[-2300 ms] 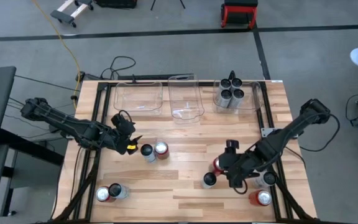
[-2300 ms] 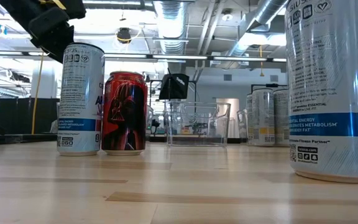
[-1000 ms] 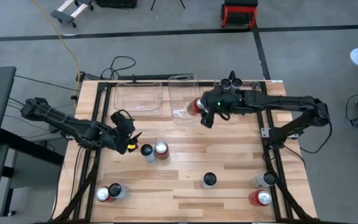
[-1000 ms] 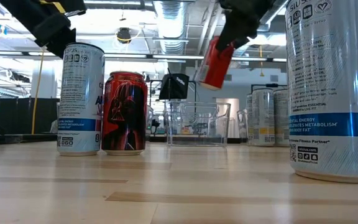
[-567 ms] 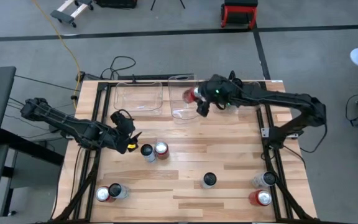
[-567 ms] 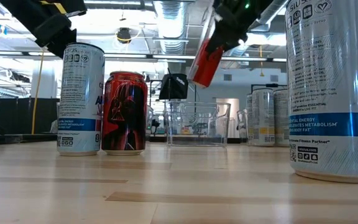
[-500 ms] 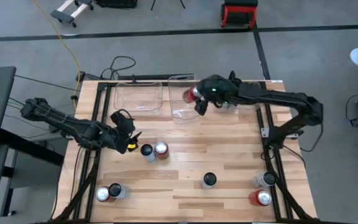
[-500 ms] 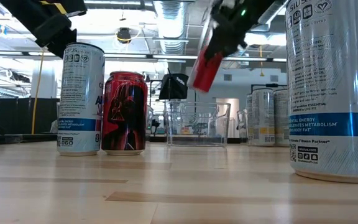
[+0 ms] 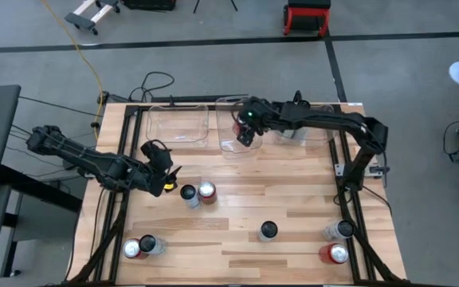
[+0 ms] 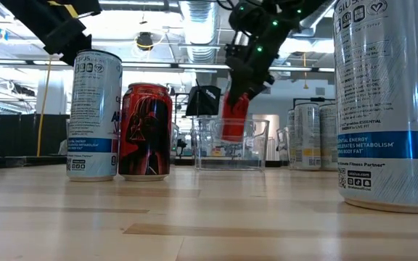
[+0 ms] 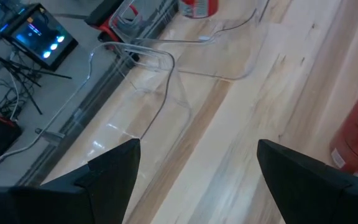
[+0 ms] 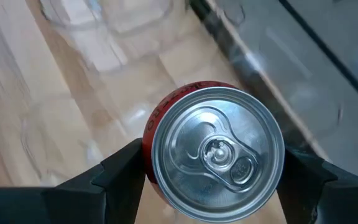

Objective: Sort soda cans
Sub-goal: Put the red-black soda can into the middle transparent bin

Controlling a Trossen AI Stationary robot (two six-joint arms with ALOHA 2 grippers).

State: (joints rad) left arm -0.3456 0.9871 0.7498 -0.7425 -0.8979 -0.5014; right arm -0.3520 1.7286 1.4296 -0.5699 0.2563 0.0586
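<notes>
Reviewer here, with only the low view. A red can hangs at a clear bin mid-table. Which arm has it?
Observer: The right hand is shut on the red can; its wrist view shows a finger on each side of the can.
Operator: Is the can really over that bin, or only lined up with it from my angle?
Observer: Over it. From above, the can lies within the outline of the middle bin.
Operator: And the left hand?
Observer: The left hand is open with nothing between its fingers, beside the silver can on the table's left side.
</notes>
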